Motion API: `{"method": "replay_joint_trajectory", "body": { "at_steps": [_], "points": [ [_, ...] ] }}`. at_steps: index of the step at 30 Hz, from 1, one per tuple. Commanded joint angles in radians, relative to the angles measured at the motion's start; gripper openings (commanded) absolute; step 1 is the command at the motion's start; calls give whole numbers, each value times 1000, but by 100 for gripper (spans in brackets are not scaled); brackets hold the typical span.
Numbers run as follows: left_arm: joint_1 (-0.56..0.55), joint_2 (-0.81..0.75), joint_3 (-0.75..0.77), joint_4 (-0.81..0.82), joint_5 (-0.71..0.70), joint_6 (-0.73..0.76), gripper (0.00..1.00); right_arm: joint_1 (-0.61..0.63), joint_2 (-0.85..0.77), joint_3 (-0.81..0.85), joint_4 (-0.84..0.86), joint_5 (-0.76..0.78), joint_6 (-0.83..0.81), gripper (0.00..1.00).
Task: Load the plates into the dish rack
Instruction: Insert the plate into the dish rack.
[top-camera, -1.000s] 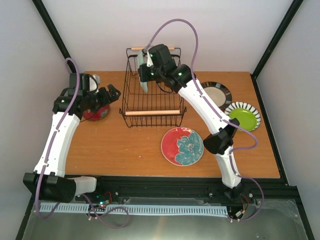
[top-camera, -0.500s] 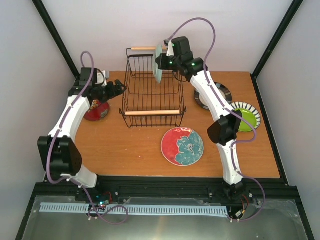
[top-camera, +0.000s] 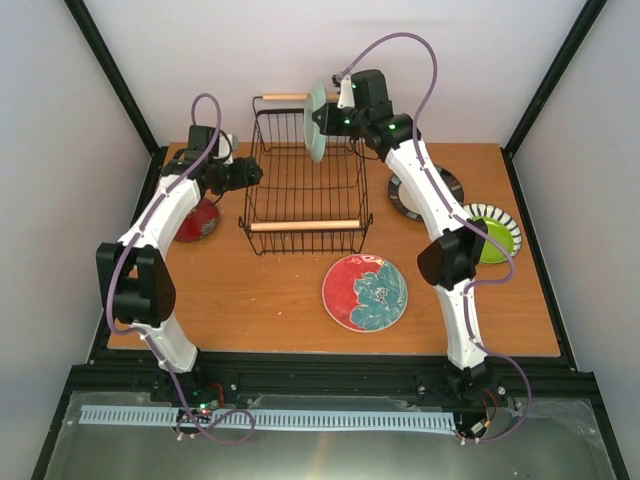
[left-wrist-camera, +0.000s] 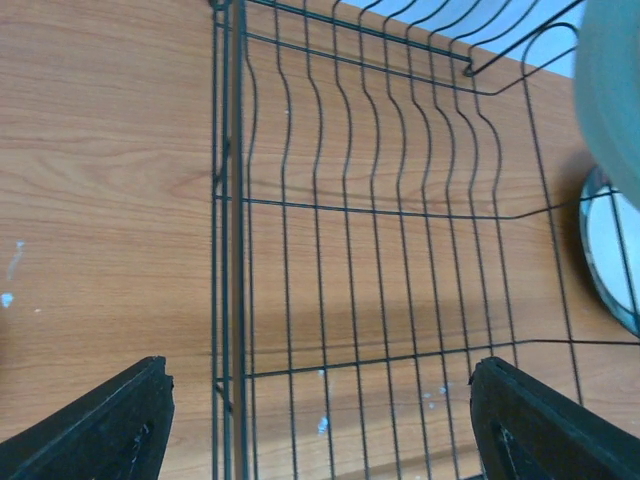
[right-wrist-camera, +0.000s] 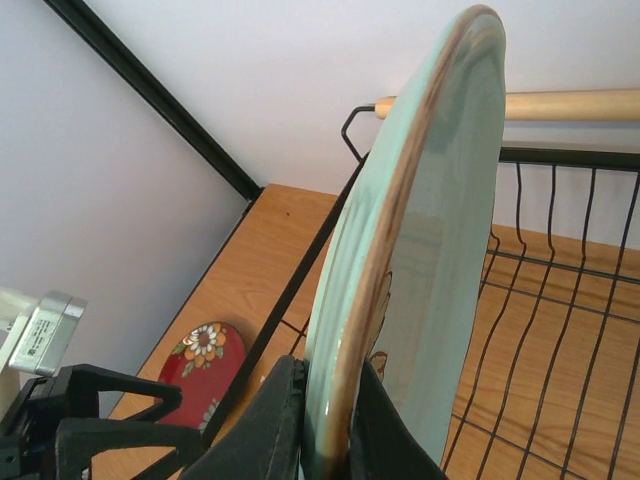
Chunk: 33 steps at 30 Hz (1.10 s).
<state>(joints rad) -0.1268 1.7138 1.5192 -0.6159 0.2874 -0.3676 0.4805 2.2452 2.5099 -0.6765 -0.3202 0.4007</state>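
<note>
Vertically over dish rack (top-camera: 305, 226): mint plate (top-camera: 316, 125) pinched in right end effector (right-wrist-camera: 322, 415); left end effector (left-wrist-camera: 320, 372) spread.

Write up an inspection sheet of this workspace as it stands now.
Surface: wooden table, with a few pale specks near the rack.
Job's things: wire rack holds no plate. The mint plate is held upright over its far end. The flower plate, black-rimmed plate, lime plate and small red plate lie flat on the table.
Clutter: nothing seen.
Grippers: left gripper is open at the rack's left side. The right gripper is shut on the mint plate's rim.
Cables: purple cables loop above both arms.
Surroundings: white walls, black frame posts.
</note>
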Motion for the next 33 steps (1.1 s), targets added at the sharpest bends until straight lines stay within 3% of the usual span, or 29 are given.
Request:
{"method": "replay_joint_trajectory", "body": {
  "at_steps": [1,5,11,15,17,33],
  "points": [
    [-7,28,56,-5,-87,29,82,-27,-20,29,131,-36,-28,3],
    [-8,1,78,-58,-79,35,81,-33,-34,11,117,-36,-55,3],
    [-1,-72,-8,-49,-107,55,80,-63,-55,-39,169,-74,-30,3],
    [1,43,42,-63,-70,52,63,-66,-43,-29,168,-63,-41,3],
    [1,68,62,-49,-61,46,59,-75,-28,-10,160,-54,-48,3],
    [0,175,210,-119,-50,78,65,-160,66,27,130,-114,-43,3]
  ]
}}
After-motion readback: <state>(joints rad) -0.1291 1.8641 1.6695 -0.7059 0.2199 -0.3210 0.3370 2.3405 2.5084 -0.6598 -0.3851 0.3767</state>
